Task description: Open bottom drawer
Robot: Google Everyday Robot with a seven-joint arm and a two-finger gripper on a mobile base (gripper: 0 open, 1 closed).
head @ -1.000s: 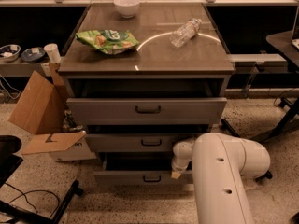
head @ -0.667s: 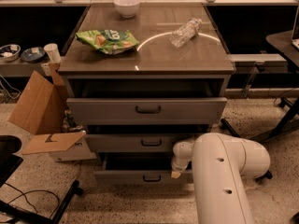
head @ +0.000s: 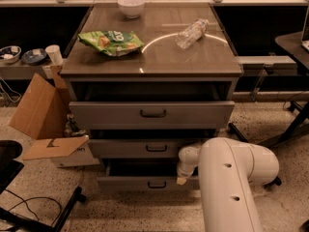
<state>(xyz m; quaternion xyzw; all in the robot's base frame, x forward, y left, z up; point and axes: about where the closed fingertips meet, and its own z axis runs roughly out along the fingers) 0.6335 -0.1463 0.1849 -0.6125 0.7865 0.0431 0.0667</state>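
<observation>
– Starting nearest: bulky white robot arm (head: 231, 187) across the lower right, in the same pose as a second ago. Any change worth noting?

– Not in the arm itself. Same pose, same reach. Just beyond and left of the arm, small pale gripper (head: 182, 177) pointing down at the right end of the flat grey bottom drawer (head: 125, 182), touching or almost touching the front's top edge. Open or shut: cannot tell.

– And the drawer itself?

– Lowest in the stack, near the floor, already standing out from the cabinet with a dark gap behind the front. Small dark bar handle (head: 157, 184) at the middle, left of the gripper and untouched. No further out than a second ago.

– Meaning for the task?

– Judging by that: a pause, or a very slow pull. Partly open, probably not finished. Hard to say whether hooked on the edge or only resting beside.

– Further back?

– Above, middle grey drawer (head: 120, 149), also slightly out. Above that, wide grey top drawer (head: 106, 115) with the larger handle, out as well. To the left, open brown cardboard box (head: 36, 108) against the cabinet. On the brown cabinet top (head: 159, 64), green crisp bag (head: 112, 41) at left, clear plastic bottle (head: 191, 33) lying at right, white bowl (head: 131, 6) at the far edge. All unmoved.
</observation>
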